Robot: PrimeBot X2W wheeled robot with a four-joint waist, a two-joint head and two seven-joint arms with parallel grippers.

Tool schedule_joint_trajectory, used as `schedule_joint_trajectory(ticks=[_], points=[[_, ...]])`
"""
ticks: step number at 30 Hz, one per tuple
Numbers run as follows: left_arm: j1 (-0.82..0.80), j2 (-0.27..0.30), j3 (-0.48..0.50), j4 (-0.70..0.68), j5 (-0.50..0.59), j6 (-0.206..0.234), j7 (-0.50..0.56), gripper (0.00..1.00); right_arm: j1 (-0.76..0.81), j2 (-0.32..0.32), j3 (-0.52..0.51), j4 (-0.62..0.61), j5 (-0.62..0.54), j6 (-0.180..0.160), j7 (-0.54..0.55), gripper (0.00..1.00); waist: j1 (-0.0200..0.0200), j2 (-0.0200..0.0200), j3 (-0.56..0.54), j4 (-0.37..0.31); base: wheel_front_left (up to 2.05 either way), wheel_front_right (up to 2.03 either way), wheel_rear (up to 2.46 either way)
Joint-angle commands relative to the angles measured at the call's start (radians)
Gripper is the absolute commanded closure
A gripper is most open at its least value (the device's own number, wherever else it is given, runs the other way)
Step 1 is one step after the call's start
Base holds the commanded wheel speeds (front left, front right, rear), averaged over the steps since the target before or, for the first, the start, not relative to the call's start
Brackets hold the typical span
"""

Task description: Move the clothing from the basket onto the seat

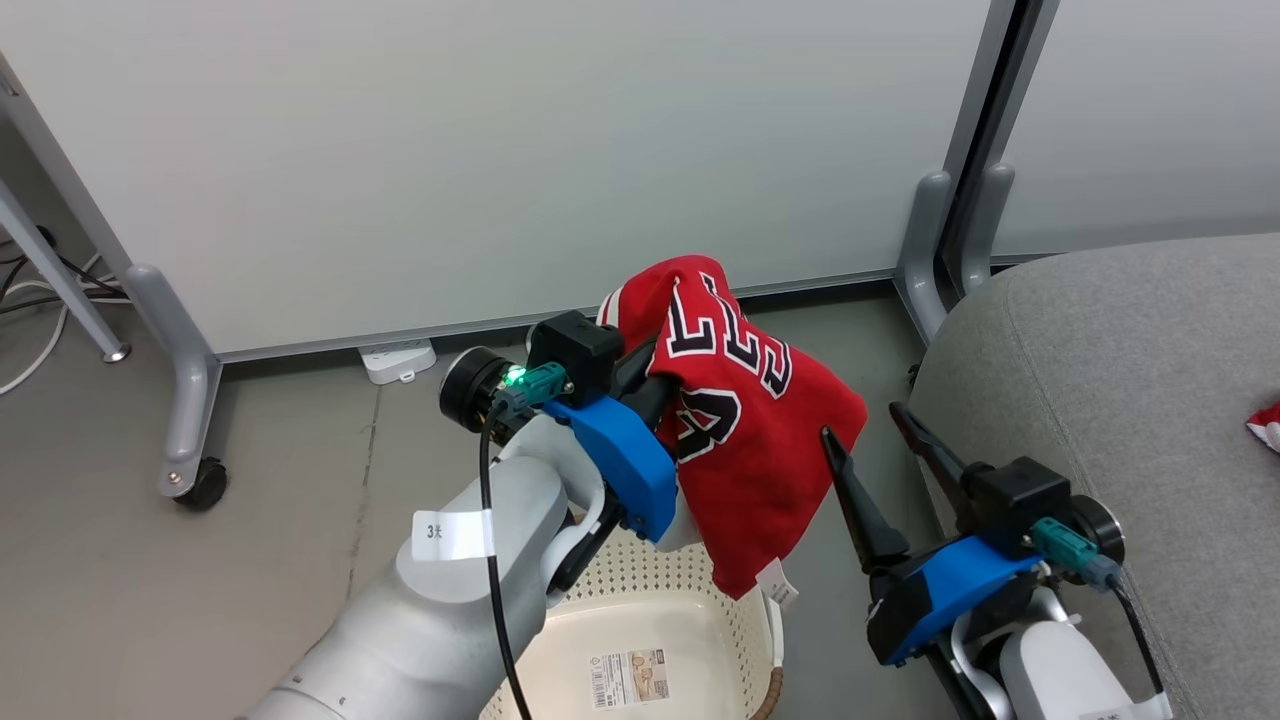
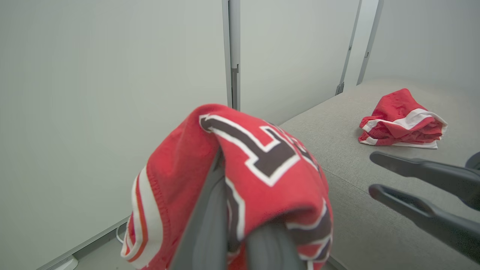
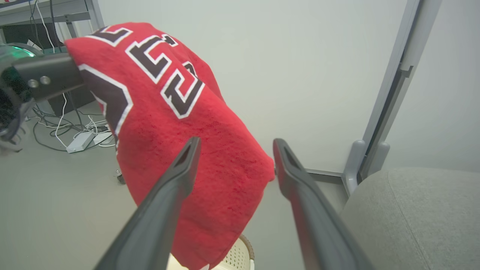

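Pale partition panels behind both grippers, on grey posts with a black castor; grey floor below. Beyond the left gripper, at the foot of the panels, a white power strip; farther to its left, loose cables. Just beside the right gripper, on its right, the grey sofa seat, rounded at the corner, with the striped red piece lying folded on it, well apart from both grippers. Under the left forearm, the cream perforated basket, with a paper label on its floor.

Left gripper: narrow, clamped on a fold of the red jersey, fingertips hidden under the cloth. Jersey held up above the basket, draped over these fingers as over a peg. Long axis nearly vertical: highest fold ahead of the left fingers, toward the panels; lower end, with a small white tag, hanging down by the basket's right rim. Black white-edged lettering turned sideways, running down the cloth. One loose corner pointing to the right gripper.

Right gripper: wide, holding nothing, fingers pointing up and away toward the panels. Jersey in the way directly ahead of it, behind its left finger and partly across the gap; touching or not, cannot tell. Right gripper placed between the hanging jersey and the seat.
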Motion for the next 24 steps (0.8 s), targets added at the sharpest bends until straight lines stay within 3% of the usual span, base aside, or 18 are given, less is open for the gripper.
schedule_joint_trajectory(ticks=[1,13,24], points=[[0.002,-0.001,-0.004,0.002,-0.008,-0.002,-0.005,1.00,-0.002,-0.001,0.008,-0.002,0.006,0.000,0.004,0.00,0.0001,-0.0001,0.000,-0.002,0.00,0.00,0.00],[0.007,-0.001,-0.047,0.000,-0.024,-0.003,-0.005,1.00,-0.144,-0.043,0.142,0.048,0.037,0.000,0.062,0.00,0.0001,-0.0001,0.018,-0.004,0.00,0.00,0.00],[-0.018,-0.002,-0.105,-0.032,-0.063,-0.003,-0.005,1.00,-0.287,-0.155,0.349,0.169,0.183,0.000,0.138,0.00,0.0001,-0.0001,0.040,0.015,0.00,0.00,0.00]])
